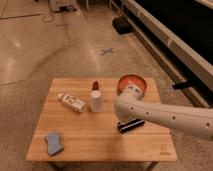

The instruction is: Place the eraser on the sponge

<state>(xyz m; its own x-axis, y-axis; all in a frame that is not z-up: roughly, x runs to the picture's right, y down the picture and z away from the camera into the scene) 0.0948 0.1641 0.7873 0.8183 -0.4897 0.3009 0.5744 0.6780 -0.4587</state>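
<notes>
The eraser (131,125), a small black block with pale stripes, lies on the wooden table (100,131) right of centre. My gripper (128,119) is at the end of the white arm that reaches in from the right. It hangs directly over the eraser, and the wrist hides only its back edge. The light-blue sponge (54,142) lies flat near the table's front left corner, far from the gripper.
An orange bowl (133,83) stands at the back right, partly behind the arm. A white bottle (96,101) and a dark-red stick (95,85) are at the back centre. A white printed tube (71,102) lies to their left. Floor surrounds the table.
</notes>
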